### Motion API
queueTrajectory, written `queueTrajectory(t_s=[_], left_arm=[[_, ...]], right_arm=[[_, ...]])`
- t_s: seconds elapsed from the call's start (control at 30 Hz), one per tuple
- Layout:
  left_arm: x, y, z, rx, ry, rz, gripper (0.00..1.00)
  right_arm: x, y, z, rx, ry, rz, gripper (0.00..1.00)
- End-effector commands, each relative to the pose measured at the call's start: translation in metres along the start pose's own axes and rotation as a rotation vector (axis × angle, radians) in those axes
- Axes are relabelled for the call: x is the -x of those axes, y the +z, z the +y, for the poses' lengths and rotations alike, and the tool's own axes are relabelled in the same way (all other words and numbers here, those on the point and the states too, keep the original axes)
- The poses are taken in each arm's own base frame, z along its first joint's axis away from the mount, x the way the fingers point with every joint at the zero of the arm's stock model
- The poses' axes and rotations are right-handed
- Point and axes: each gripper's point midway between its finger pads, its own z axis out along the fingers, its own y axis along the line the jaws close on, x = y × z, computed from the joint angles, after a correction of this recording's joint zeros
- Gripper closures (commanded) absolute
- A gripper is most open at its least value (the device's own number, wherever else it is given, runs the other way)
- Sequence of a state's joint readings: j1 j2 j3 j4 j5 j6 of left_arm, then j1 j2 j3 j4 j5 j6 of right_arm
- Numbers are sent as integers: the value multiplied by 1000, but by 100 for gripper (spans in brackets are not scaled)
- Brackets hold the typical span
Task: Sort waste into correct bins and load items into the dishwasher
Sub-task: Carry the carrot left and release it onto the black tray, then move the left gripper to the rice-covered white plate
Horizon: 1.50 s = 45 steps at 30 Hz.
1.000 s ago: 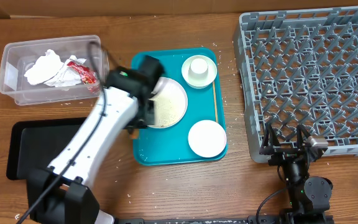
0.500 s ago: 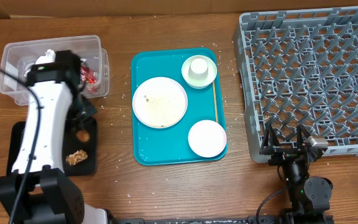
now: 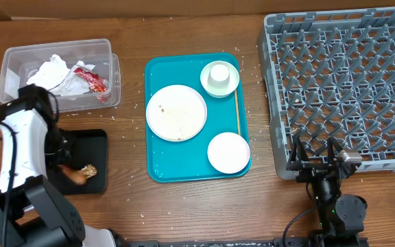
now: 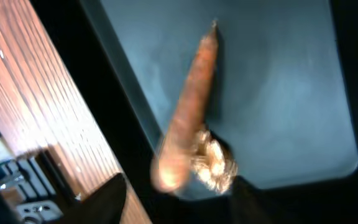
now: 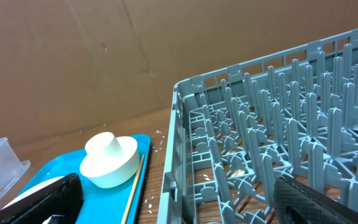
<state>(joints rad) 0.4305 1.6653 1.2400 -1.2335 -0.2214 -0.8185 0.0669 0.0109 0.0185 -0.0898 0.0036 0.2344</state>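
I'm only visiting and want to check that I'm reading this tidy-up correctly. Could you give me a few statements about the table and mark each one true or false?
1. The grey dish rack holds no dishes. True.
2. The red wrapper lies in the black tray. False: it lies in the clear tub.
3. The carrot piece lies in the black tray. True.
4. The white plate stands in the rack. False: it lies flat on the teal tray.
5. The wooden stick lies on the teal tray, to the right of the plate in the overhead view. True.
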Motion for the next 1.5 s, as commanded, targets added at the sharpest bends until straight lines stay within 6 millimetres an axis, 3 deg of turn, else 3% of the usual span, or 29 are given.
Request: queueTrajectory(t_s=[0.0,0.2,0.33,0.5,0.7,0.87,0.97,1.03,1.13,1.23,1.47], left_arm=[[8,5,9,12,-51,-4,33],[1,4,0,-42,13,40,31],[-14,-4,-32,-230,196,117,31],[-47,-50,-77,-519,456,99,32],[-76,-108,-91,-533,674,-215,32],[-129,-138,-117,-603,914,-345,25],[-162,-142,-137,-645,1022,-359,16],[-184,-140,-151,-663,1085,-359,0],[-207,-130,-171,-667,1149,-349,0],[-218,-120,-183,-667,1174,-333,0],[-249,-104,-196,-721,1337,-226,0]], right_arm=[[-3,0,1,11,-7,1,0],[-3,0,1,11,-7,1,0],[-3,0,1,11,-7,1,0],[-3,0,1,11,-7,1,0],[-3,0,1,11,-7,1,0],[-3,0,1,11,-7,1,0],[-3,0,1,11,-7,1,0],[-3,0,1,11,-7,1,0],[-2,0,1,11,-7,0,0],[-3,0,1,11,-7,1,0],[-3,0,1,11,-7,1,0]])
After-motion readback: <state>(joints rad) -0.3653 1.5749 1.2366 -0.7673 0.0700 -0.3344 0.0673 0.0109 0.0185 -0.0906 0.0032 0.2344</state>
